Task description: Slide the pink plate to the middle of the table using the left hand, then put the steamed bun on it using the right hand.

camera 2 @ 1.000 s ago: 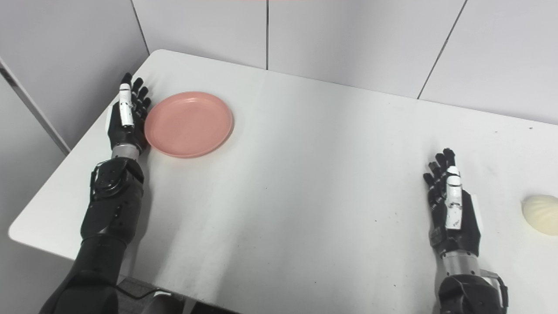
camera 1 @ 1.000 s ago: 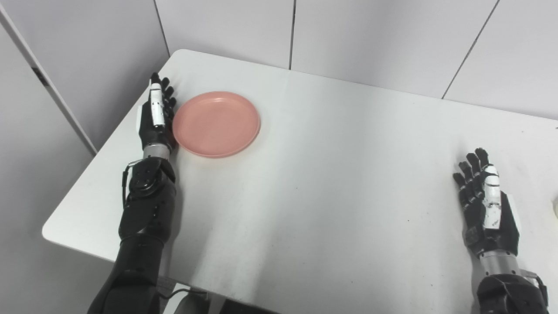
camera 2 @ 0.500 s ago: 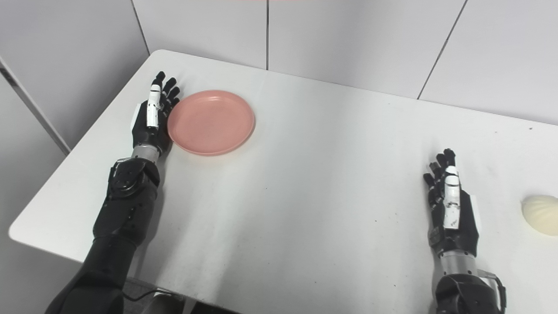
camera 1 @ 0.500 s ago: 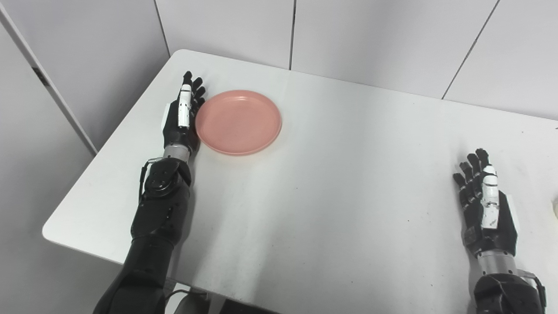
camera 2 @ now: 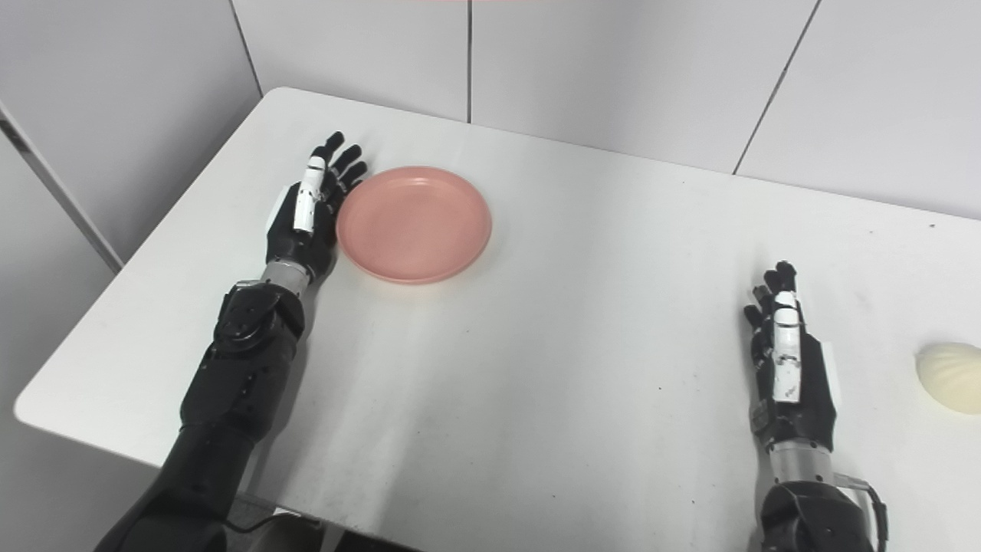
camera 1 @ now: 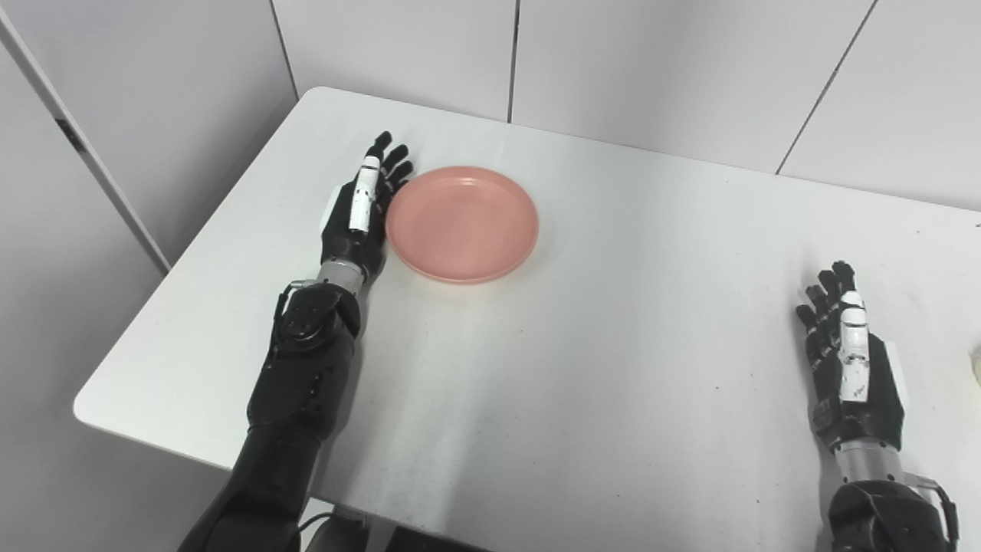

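The pink plate [camera 1: 462, 222] lies flat on the white table [camera 1: 582, 330], left of its middle. My left hand [camera 1: 360, 215] is open, on edge, fingers straight, pressed against the plate's left rim; it also shows in the right eye view [camera 2: 306, 213]. My right hand [camera 2: 789, 366] is open and empty, standing on edge near the table's right front. The steamed bun [camera 2: 949, 366], cream and ribbed, lies on the table to the right of the right hand, apart from it; in the left eye view only its edge shows at the frame border.
Grey wall panels [camera 1: 651, 69] stand behind the table's far edge. The table's left edge and rounded front-left corner [camera 1: 84, 406] lie close to my left arm. Bare tabletop lies between the plate and my right hand.
My left hand has pushed the pink plate to the right, toward the table's middle. The right hand has stayed almost still, and the bun has not moved.
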